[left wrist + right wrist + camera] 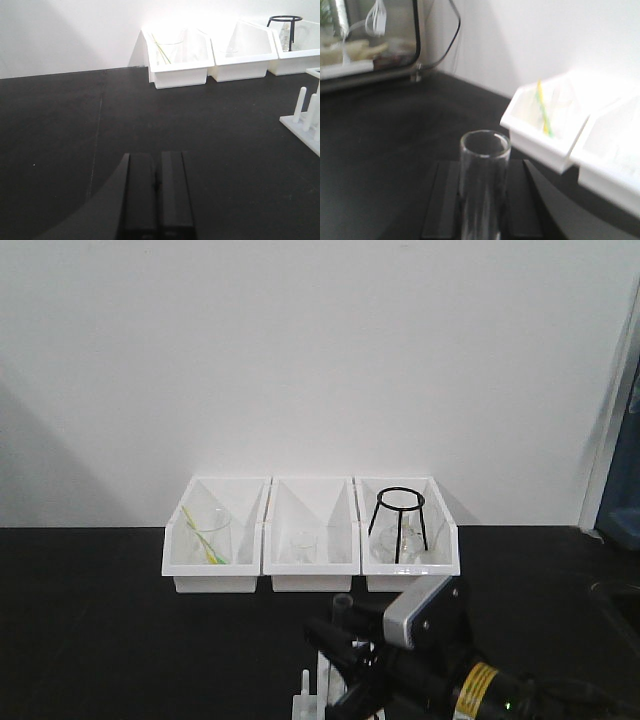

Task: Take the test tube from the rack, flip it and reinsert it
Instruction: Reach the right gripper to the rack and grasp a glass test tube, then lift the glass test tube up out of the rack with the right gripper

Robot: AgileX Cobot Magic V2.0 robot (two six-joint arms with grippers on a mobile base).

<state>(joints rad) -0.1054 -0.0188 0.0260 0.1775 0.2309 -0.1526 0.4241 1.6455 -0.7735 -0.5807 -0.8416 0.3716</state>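
Glass test tube [484, 175] stood upright, open rim up, clamped btw pads of the right gripper [483, 200], near the white rack [306, 698]. We saw the left gripper [156, 159] pressed closed w/ nothing in it, over black tabletop [60, 150].

We see the test tube [484, 185], slim clear glass, upright with its open rim on top, clamped in the right gripper [482, 210]. The rack [306, 120], white plastic, stands on the black tabletop [200, 130]; only its end with short upright pegs shows
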